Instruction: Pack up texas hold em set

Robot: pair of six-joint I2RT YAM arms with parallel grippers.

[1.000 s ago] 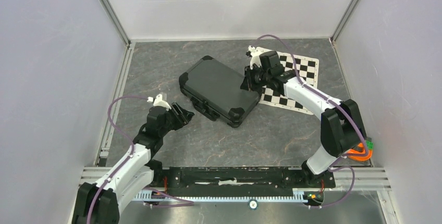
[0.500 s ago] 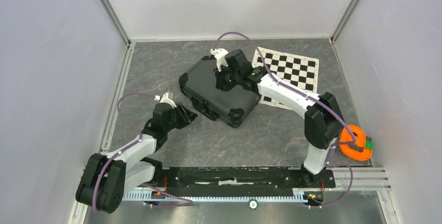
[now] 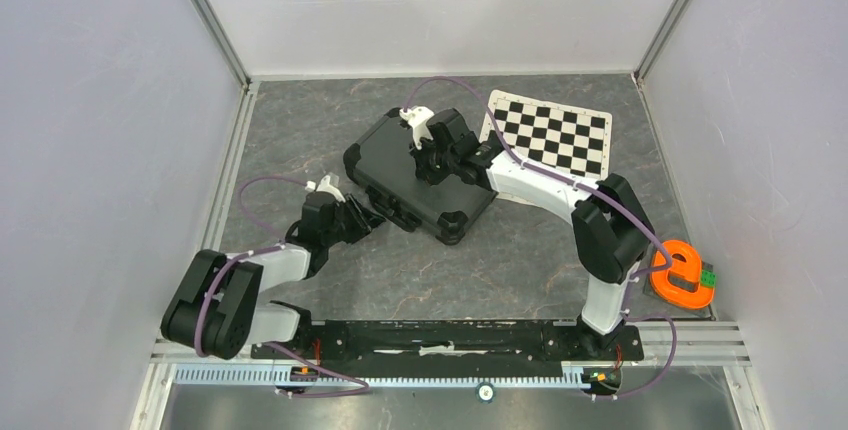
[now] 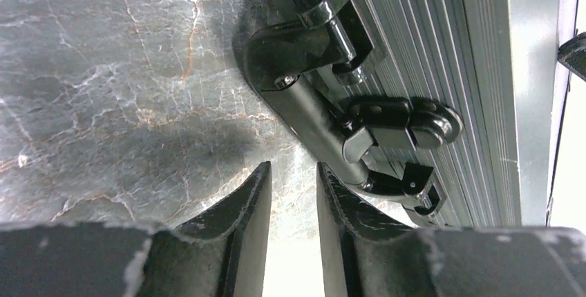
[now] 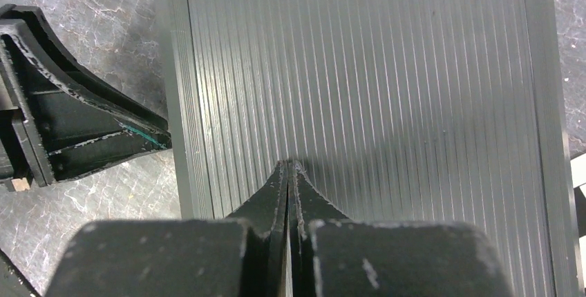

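The black case [image 3: 385,162] lies shut on the grey marbled counter [image 3: 300,120], a little above the middle of the overhead view. It is turned at a slant, with one corner toward the upper left and one toward the lower right.

The right arm [image 3: 540,185] reaches in from the lower right across the case, and the right jaws are clenched with nothing between them. In the right wrist view their two fingers [image 5: 273,197] press flat against each other, and the tips touch the ribbed lid [image 5: 387,69] near its middle.

The left arm [image 3: 280,260] comes up from the lower left. The left jaws stand just beside the case's lower-left long edge, apart from it and low over the counter. They are released: in the left wrist view a narrow gap shows between the fingers [image 4: 242,207], with only bare counter in it. Just past the tips, along that edge of the case, run the carrying handle [image 4: 318,121] and a latch [image 4: 404,124].

A black-and-white chequered mat [image 3: 555,135] lies flat at the upper right, close to the case's far corner. An orange piece [image 3: 685,275] sits well apart at the right edge of the counter.
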